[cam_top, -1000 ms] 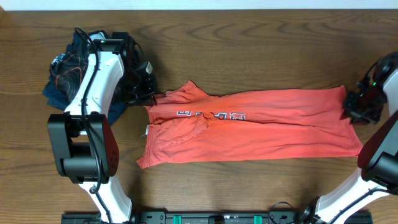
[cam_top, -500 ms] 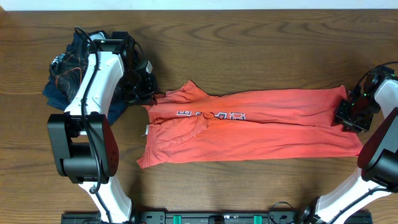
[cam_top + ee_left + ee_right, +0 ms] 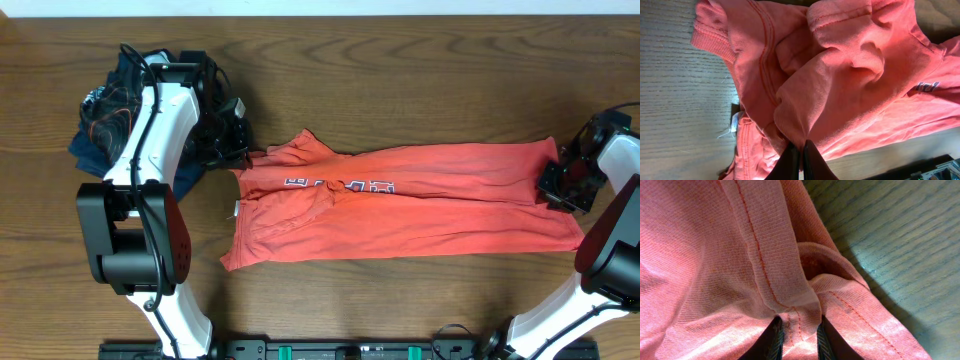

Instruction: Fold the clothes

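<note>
The coral-red T-shirt [image 3: 420, 195] lies stretched left to right across the wooden table, its dark lettering [image 3: 340, 185] partly creased. My left gripper [image 3: 243, 152] is at the collar end, shut on a pinched fold of the fabric [image 3: 840, 75]; in the left wrist view the jaws [image 3: 801, 150] meet with cloth drawn up between them. My right gripper [image 3: 553, 186] sits at the far right hem. In the right wrist view, a bunched fold of the stitched hem [image 3: 800, 305] fills the narrow gap between my right gripper's [image 3: 799, 334] two fingers.
A dark navy garment [image 3: 110, 110] with orange line print is heaped at the back left, behind the left arm. Bare wood table [image 3: 400, 80] surrounds the shirt. A white label [image 3: 735, 122] sticks out near the collar.
The right gripper moved left from beside the shirt onto its hem edge and narrowed around a fold of it. The left arm and the shirt stayed put.
</note>
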